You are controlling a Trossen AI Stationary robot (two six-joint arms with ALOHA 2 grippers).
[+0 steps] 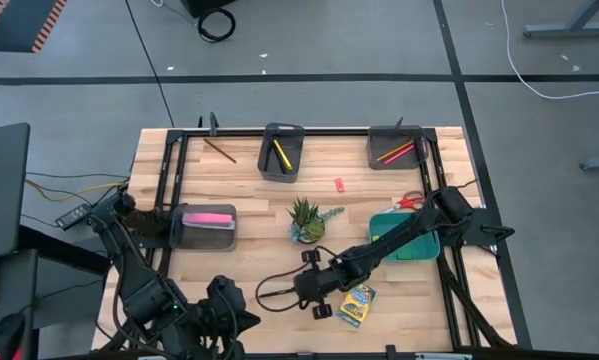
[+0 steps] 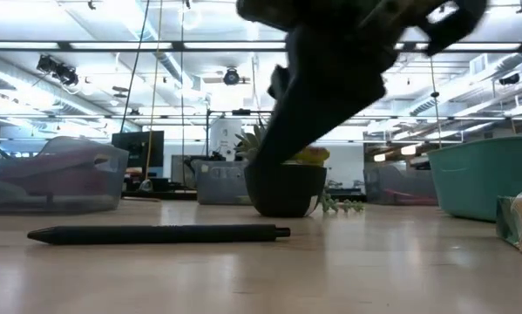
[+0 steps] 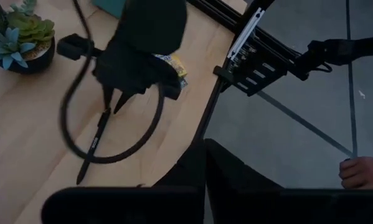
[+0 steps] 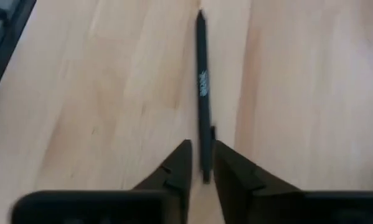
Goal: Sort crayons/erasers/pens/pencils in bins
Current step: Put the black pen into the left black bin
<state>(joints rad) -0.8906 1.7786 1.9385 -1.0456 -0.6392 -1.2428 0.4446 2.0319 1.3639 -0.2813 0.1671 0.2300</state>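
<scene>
Near the front edge of the counter: the right gripper [image 4: 198, 163] hangs low over a thin black plastic pen [image 4: 202, 87] that lies flat on the pale wooden counter [image 1: 249, 250].
Fingers, right: narrowly parted, one on each side of the pen's near end; whether the pads touch it I cannot tell, and the pen rests on the wood, not lifted.
Why so placed: the fingers stand across the pen's length, which looks to me like the right way to pinch such a thin stick.
Left gripper: folded back at the front left corner [image 1: 224, 300], fingers closed on nothing, waiting.
Pen bin: a dark grey narrow plastic tray [image 1: 281, 152] at the far edge, with a yellow stick already inside; probably this is the goal for the black pen.
Other things: a flat yellow-and-green cardboard crayon box [image 1: 356, 305] lies just beside the right gripper; a small potted green plant [image 1: 307, 220] stands between the pen and the far trays; a wide teal-green plastic tray [image 1: 409, 240] sits under the right arm.
Open room: bare wood on the pen's left side; the counter's front edge is near.
Risk, my judgement: on the way to the far tray the plant is in the straight line, so the arm must rise or go around.
</scene>
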